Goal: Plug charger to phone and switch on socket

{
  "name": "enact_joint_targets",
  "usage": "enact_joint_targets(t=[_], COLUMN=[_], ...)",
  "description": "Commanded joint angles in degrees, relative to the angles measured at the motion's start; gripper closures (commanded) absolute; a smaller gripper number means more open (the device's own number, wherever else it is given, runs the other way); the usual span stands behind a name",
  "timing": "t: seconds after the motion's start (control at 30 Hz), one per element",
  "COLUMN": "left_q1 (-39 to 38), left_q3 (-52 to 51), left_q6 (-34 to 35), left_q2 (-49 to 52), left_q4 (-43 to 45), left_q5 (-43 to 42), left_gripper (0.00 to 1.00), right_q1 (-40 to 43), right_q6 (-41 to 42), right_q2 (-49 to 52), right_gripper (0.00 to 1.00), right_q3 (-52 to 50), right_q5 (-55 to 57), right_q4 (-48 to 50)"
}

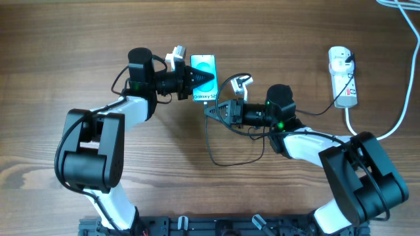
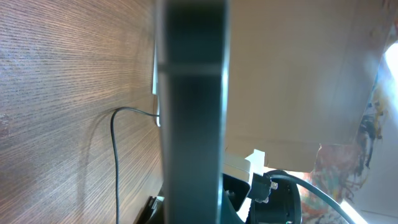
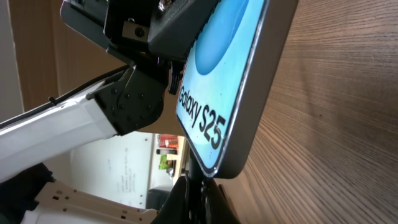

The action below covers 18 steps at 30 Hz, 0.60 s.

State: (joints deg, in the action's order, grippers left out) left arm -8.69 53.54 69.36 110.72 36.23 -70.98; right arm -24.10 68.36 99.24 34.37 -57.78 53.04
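Note:
The phone (image 1: 205,64), with a teal screen and "Galaxy S25" text, is tilted up off the table in my left gripper (image 1: 195,81), which is shut on it. In the left wrist view its dark edge (image 2: 193,93) fills the middle. My right gripper (image 1: 211,110) is shut on the charger connector tip (image 3: 198,179), which it holds against the phone's text end (image 3: 217,93). The thin black charger cable (image 1: 231,162) loops on the table on the near side of the gripper. The white socket (image 1: 344,85) lies far right with a black plug (image 1: 350,61) at its top end.
The socket's thick white cord (image 1: 394,128) curves along the right table edge to the top right corner. The right arm's body (image 1: 308,141) lies between the phone and the socket. The cable also shows on the wood in the left wrist view (image 2: 115,155).

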Motion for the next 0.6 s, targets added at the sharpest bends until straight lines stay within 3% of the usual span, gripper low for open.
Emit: enact_joint_targets(t=[0.0, 0.57], left_q1=[-0.22, -0.2], left_q3=[0.68, 0.68], left_q6=[0.13, 0.13], left_q2=[-0.24, -0.24], left_q4=[0.48, 0.48], left_q5=[-0.11, -0.07], left_gripper=[0.96, 0.96], right_q1=[0.17, 0.17], right_q6=[0.81, 1.29], right_q2=[-1.22, -1.22], right_gripper=[0.96, 0.96], right_q3=[-0.37, -0.37], right_q5=[0.9, 0.57], right_q4=[0.5, 2.21])
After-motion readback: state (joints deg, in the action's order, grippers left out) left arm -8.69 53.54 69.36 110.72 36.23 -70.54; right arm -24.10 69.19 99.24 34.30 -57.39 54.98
